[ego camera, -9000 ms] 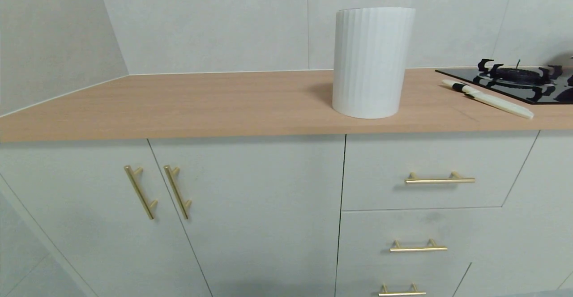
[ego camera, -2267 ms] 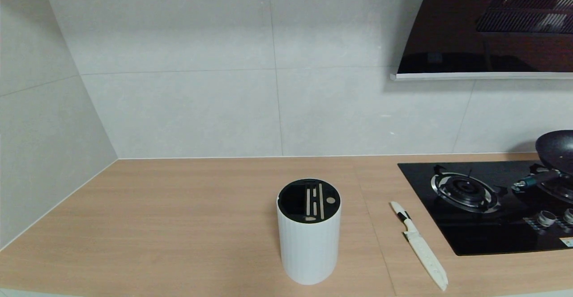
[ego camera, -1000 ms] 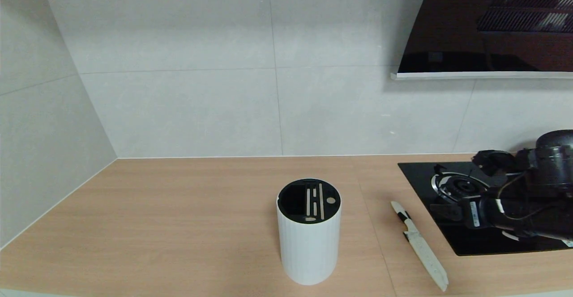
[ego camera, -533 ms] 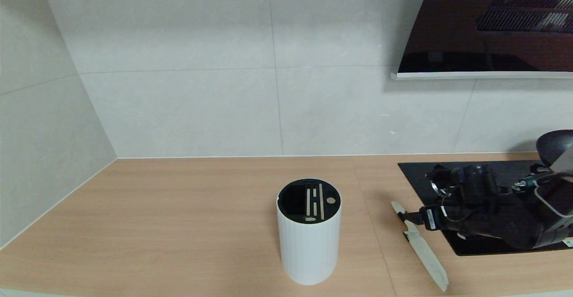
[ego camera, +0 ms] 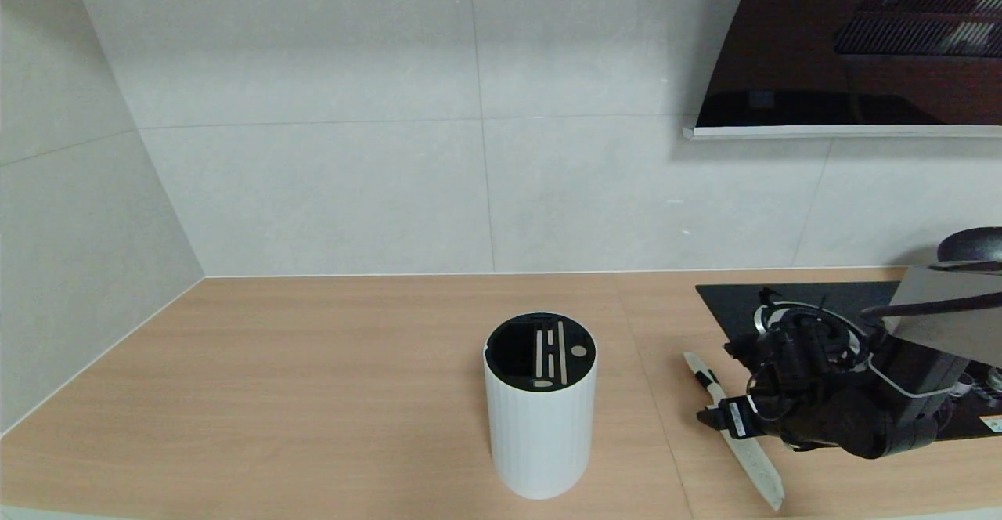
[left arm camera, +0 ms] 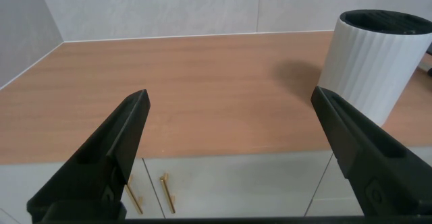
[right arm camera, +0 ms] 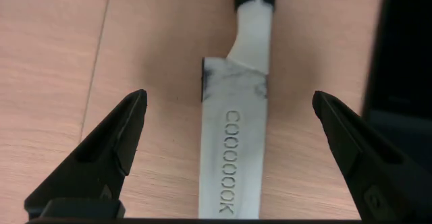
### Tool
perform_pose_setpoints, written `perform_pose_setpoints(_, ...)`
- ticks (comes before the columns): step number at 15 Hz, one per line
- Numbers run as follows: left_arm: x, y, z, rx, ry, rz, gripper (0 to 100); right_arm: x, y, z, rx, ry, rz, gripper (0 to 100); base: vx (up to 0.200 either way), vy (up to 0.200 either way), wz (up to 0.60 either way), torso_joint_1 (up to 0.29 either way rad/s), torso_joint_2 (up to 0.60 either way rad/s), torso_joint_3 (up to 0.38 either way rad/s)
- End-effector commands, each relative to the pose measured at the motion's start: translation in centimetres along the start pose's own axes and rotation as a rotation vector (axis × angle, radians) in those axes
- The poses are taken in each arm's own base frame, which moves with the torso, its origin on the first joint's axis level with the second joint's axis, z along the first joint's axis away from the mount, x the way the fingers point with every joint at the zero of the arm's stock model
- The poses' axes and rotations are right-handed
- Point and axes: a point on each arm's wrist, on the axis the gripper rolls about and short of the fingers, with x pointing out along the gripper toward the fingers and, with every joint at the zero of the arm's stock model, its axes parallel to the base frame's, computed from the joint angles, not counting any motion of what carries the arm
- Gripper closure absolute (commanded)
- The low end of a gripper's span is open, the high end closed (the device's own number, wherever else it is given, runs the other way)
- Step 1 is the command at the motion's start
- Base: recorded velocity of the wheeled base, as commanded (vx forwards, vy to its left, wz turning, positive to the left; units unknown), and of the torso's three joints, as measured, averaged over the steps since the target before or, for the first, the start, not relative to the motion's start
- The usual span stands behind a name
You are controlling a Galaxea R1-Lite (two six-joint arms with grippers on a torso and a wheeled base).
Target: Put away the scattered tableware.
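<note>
Wooden bench (ego camera: 313, 363) beneath grey tiles. My left jaws hang spread off its front edge, apart from the white knife block (ego camera: 540, 418). Right of that, the knife (ego camera: 759, 469) lies handle away from me. My right jaws, spread, straddle its blade crosswise.

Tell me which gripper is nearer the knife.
Right. The right gripper hovers open directly over the knife; the left gripper is off beyond the knife block.

Holder (ego camera: 540, 418) stands on the counter (ego camera: 313, 379), front middle. Knife (ego camera: 761, 469) lies flat right of it, between holder and stove (ego camera: 728, 301). My right gripper (ego camera: 732, 420) hangs over the knife.
</note>
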Motion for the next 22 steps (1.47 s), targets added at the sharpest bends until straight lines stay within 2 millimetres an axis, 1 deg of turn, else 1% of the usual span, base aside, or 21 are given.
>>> perform_pose_setpoints(1,0.0,0.0,0.0,0.000,0.000,0.000,0,0.8,0.1,-0.5,-0.001,0.015,-0.011,0,0.000,0.000,0.00,0.000,0.00,0.000)
perform_pose_setpoints(3,0.0,0.0,0.0,0.000,0.000,0.000,0,1.4,0.0,-0.6,-0.002,0.017,-0.040,0,0.000,0.000,0.00,0.000,0.00,0.000)
perform_pose_setpoints(8,0.0,0.0,0.0,0.000,0.000,0.000,0,2.3,0.0,-0.5,-0.002,0.007,-0.043,0,0.000,0.000,0.00,0.000,0.00,0.000)
perform_pose_setpoints(12,0.0,0.0,0.0,0.000,0.000,0.000,0,2.5,0.0,-0.5,-0.002,0.007,-0.049,0,0.000,0.000,0.00,0.000,0.00,0.000)
perform_pose_setpoints(13,0.0,0.0,0.0,0.000,0.000,0.000,0,2.7,0.0,-0.6,-0.002,0.010,-0.049,100,0.000,0.000,0.00,0.000,0.00,0.000)
perform_pose_setpoints(19,0.0,0.0,0.0,0.000,0.000,0.000,0,3.0,0.0,-0.9,-0.003,0.022,-0.049,100,0.000,0.000,0.00,0.000,0.00,0.000)
perform_pose_setpoints(21,0.0,0.0,0.0,0.000,0.000,0.000,0,2.7,0.0,-0.6,0.000,0.011,-0.049,100,0.000,0.000,0.00,0.000,0.00,0.000)
perform_pose_setpoints(22,0.0,0.0,0.0,0.000,0.000,0.000,0,2.2,0.0,-0.2,0.001,-0.004,-0.050,100,0.000,0.000,0.00,0.000,0.00,0.000)
